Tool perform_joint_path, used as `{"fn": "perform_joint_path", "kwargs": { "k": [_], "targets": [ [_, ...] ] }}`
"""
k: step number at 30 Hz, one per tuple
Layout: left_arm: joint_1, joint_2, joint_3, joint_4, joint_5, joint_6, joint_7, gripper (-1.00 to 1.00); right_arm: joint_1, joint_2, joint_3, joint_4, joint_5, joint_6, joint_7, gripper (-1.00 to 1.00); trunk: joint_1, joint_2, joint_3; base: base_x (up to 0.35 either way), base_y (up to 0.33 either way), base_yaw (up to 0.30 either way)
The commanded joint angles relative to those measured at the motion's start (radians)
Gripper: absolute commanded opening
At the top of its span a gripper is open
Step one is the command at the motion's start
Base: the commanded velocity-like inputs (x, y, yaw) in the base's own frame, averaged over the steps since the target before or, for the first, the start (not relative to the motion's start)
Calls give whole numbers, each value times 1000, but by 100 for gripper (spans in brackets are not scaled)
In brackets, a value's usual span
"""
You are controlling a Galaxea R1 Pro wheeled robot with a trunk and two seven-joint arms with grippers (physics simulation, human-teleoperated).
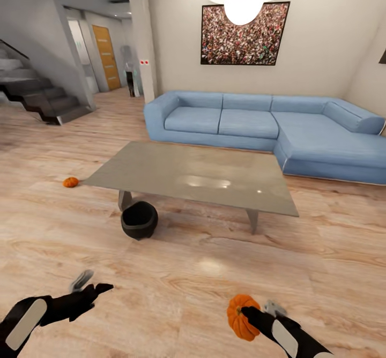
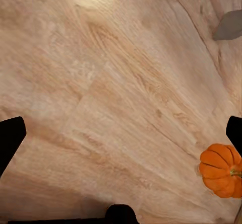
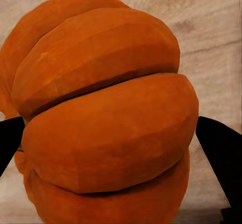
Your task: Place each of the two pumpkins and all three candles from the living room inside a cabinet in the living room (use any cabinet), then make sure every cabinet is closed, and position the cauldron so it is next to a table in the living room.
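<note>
Right wrist view: the right gripper (image 3: 113,133) has its jaws clamped on one pumpkin (image 3: 106,113), a dark finger pressed against each flank of the ribbed orange body, with wooden floor behind it. In the head view the same pumpkin (image 1: 242,317) rides at the tip of the right gripper (image 1: 247,313), carried above the floor (image 1: 187,288) low on the robot's right side. The left gripper (image 1: 92,285) hangs over bare boards on the other side, its jaws spread apart and holding nothing; the left wrist view shows its two fingertips (image 2: 10,138) wide apart over the planks.

Further out, the cauldron (image 1: 139,219) stands on the floor just beside the near left leg of the grey surface (image 1: 198,176), so that part of the task looks settled. The second pumpkin (image 1: 71,182) lies on the floor off the surface's near left corner. Beyond is a blue sofa (image 1: 268,127).

The step in hand appears to be carrying the first pumpkin to storage. The cabinet is not before the robot, so the next move likely calls for turning the base to find it, then opening a drawer, probably with the free left arm.
</note>
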Motion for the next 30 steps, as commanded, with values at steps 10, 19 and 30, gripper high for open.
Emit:
{"fn": "perform_joint_path", "kwargs": {
  "k": [10, 19, 30],
  "targets": [
    [-1, -99, -2, 160, -110, -287, 244, 100, 17, 2, 35, 130, 96, -169, -25, -100, 0, 0, -4, 0, 0, 276],
    [-1, -107, 2, 267, -116, -409, 262, 100, 17, 3, 37, 133, 111, -218, -30, -100, 0, 0, -7, 34, 0, 276],
    [-1, -115, 6, 332, -107, -466, 261, 100, 29, 34, 38, 157, 182, -332, -21, -100, 0, 0, -14, 234, 148, 276]
  ]
}}
